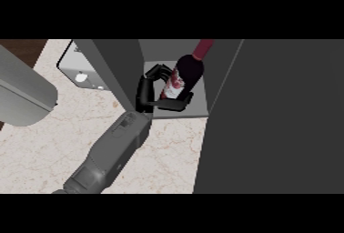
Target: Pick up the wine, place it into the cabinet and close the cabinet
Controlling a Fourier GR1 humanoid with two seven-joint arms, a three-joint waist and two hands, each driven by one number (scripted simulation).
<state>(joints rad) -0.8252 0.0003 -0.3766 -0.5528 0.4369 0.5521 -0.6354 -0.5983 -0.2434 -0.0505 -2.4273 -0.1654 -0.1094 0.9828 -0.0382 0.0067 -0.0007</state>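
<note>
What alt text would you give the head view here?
The robot's left hand curls round a dark wine bottle with a red neck, holding it inside an open grey cabinet on a pale marbled counter. A white appliance sits left of the cabinet.

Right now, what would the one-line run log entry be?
left hand curled round wine bottle | bottle inside cabinet | cabinet not yet closed | right hand unseen

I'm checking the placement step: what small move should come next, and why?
Probably ease the wine bottle down onto the cabinet floor before letting go: the left hand is curled round it inside the open compartment, and the bottle leans.
</note>
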